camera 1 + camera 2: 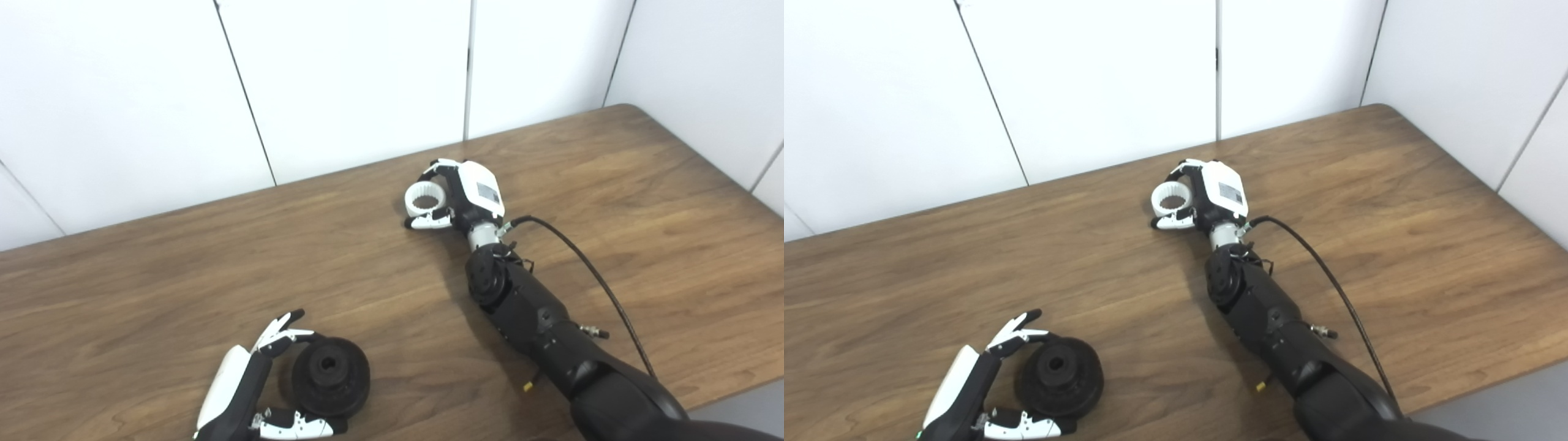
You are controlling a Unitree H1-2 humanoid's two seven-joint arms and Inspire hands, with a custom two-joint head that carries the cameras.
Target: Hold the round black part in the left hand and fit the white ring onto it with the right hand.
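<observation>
A brown wood-grain counter ran in front of plain white wall panels. Near its front edge lay the round black part, a thick grooved disc with a hole at its centre, flat on the wood. The robot's left hand cupped it from the side, with the upper fingers spread above the disc and the thumb curled beneath its near rim. The hand looked to be bracketing the part rather than clamped on it, though the contact was hard to judge from this angle.

Farther back, well apart from the disc, the right hand had its fingers closed around the white plastic ring, which has a toothed inner face. The ring sat low, at or just above the counter. A black cable trailed from the wrist.

To do this step well, the left hand probably needed to close firmly on the disc's rim and tilt its face towards the ring. The right hand would likely do best to carry the ring level across the gap (keeping the fingers off its inner opening) and line up the two centres before pressing.

A pale label sat on the back of the right hand; its print was too small to read.
</observation>
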